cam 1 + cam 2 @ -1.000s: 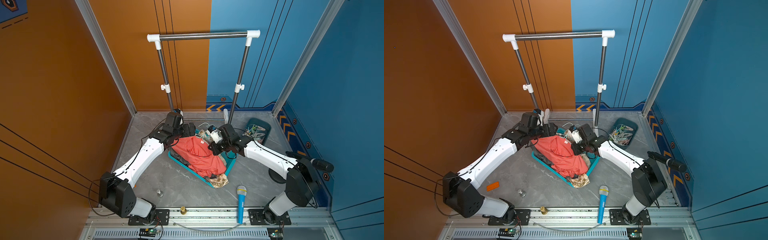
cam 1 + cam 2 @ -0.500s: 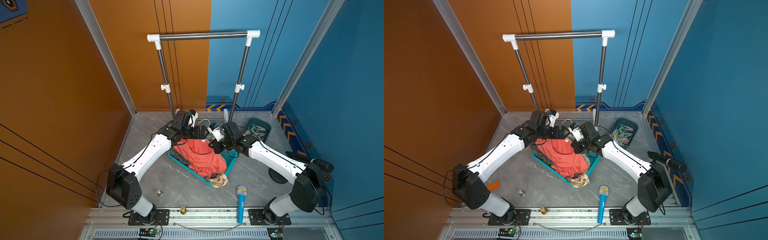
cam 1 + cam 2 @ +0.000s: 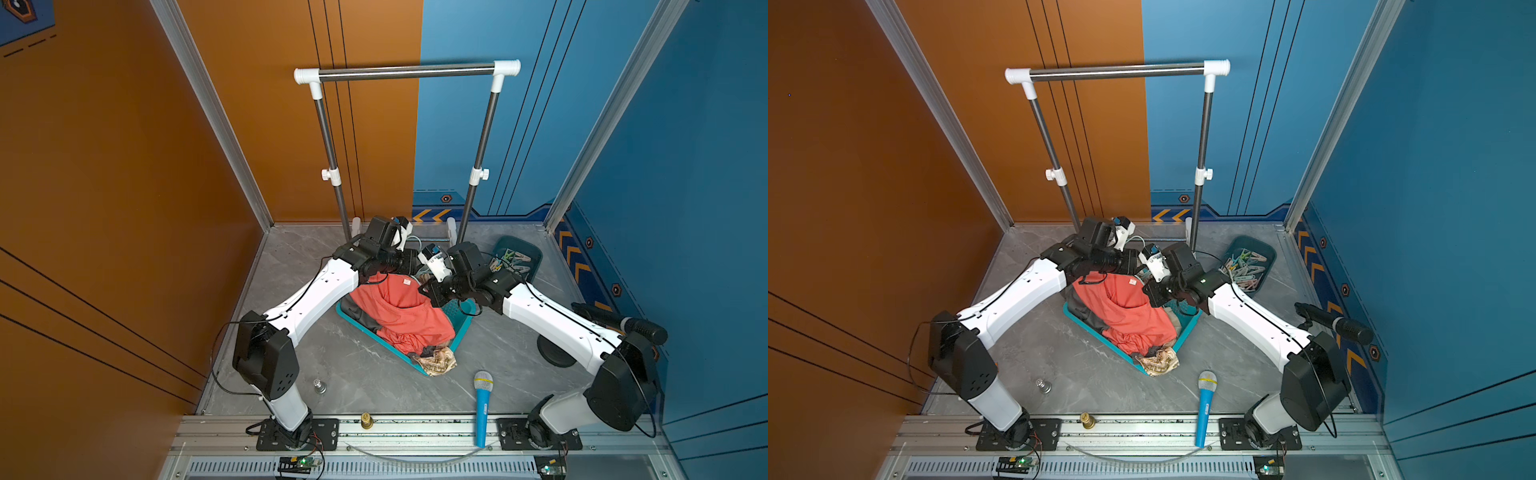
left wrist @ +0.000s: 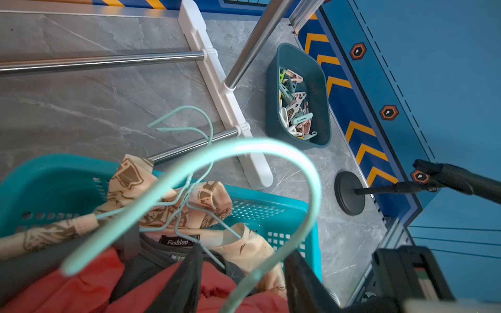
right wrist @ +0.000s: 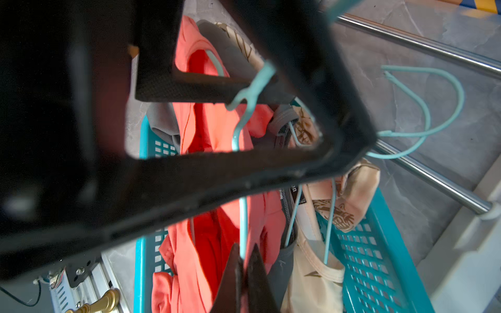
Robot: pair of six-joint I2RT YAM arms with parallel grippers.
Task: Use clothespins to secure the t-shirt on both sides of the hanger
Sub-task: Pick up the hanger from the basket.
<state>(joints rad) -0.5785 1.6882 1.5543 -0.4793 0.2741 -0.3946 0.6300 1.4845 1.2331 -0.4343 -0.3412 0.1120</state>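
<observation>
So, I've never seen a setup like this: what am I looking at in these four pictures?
Two white robots, the left arm and the right arm, bolted at the front edge. Two pictures look down from overhead; two come from cameras on the wrists. A teal basket holds a coral t-shirt and other clothes; a dark bin holds clothespins; a rack stands behind. The right arm's jaws pinch a teal wire hanger; the left arm's jaws stand around its hook, grip unclear.
</observation>
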